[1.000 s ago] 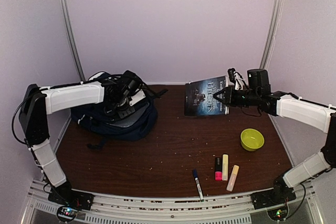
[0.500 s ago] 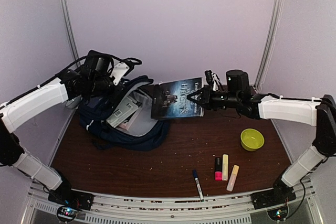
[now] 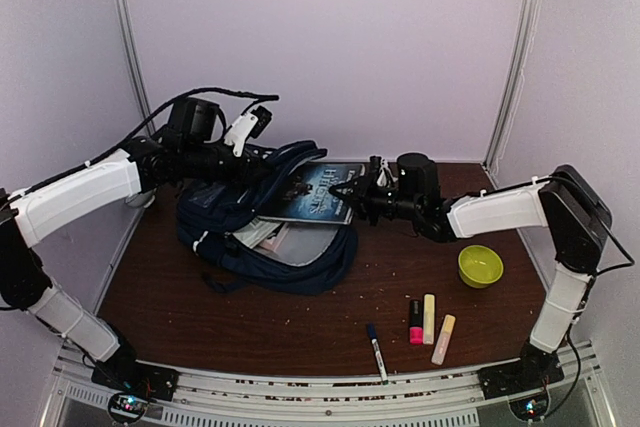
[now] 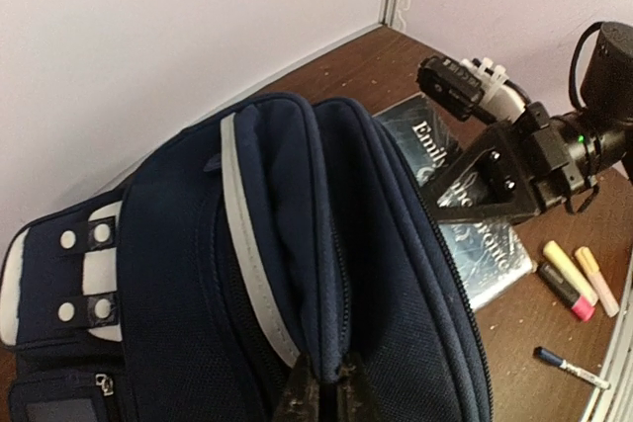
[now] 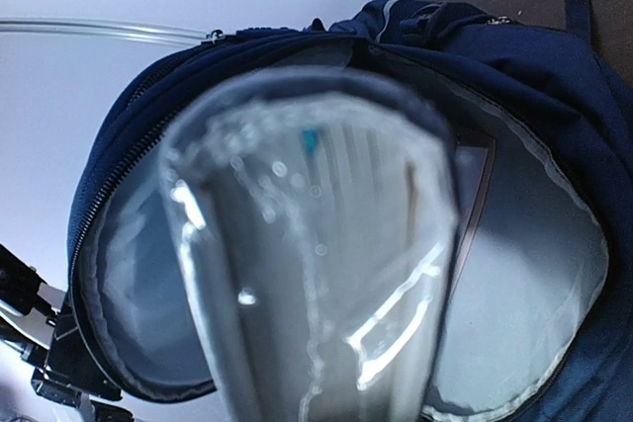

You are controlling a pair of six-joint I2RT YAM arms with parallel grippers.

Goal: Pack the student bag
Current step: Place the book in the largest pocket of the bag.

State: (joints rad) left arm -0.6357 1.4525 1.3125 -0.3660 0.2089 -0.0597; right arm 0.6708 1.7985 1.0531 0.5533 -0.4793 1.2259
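**Ana:** Top view first. Where is the student bag (image 3: 270, 242)?

**Ben:** It lies on the left back part of the brown tabletop (image 3: 300, 322). Its mouth is open to the right. The left tool (image 3: 258, 164) is at the top edge of the mouth. The right tool (image 3: 346, 190) pinches a dark book (image 3: 318, 192), and the book's far end is in the mouth. A green bowl (image 3: 480, 265), three markers (image 3: 428, 319) and a pen (image 3: 376, 350) lie well apart from the bag.

**Ana:** And the left wrist view?

**Ben:** The left tool (image 4: 318, 387) is pressed together on the blue rim of the student bag (image 4: 297, 244). The book (image 4: 475, 244) is just past the bag, held by the right tool (image 4: 435, 203).

**Ana:** The right wrist view?

**Ben:** The book (image 5: 316, 244) fills the middle, very close and blurry. The bag's open mouth, with its grey lining (image 5: 534, 274), is all around it.
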